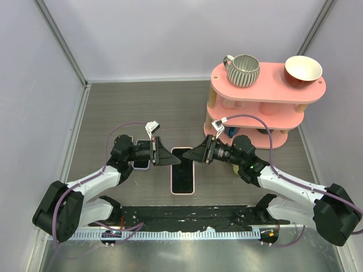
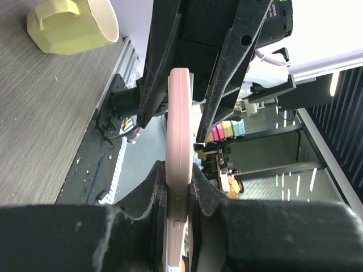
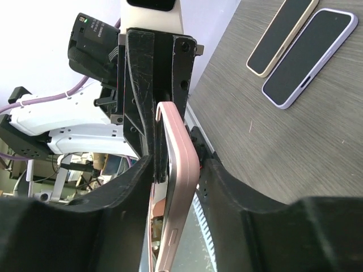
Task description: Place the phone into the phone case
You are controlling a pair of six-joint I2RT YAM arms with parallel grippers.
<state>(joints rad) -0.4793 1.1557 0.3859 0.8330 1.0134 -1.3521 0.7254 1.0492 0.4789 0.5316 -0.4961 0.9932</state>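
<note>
From above, the pink case (image 1: pixel 182 173) shows flat at mid-desk (image 1: pixel 125 107), its far end between left claw (image 1: pixel 168 157) and right claw (image 1: pixel 193 155); the left wrist shows the left claw clenched on its edge; the right wrist shows the right claw released, loosely straddling it.

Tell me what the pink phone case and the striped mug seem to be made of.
The pink phone case looks like soft matte plastic or silicone: its rounded edge has a dull, even sheen. The striped mug seems glazed ceramic: thick wall and glossy rim, though it is small in view.
</note>
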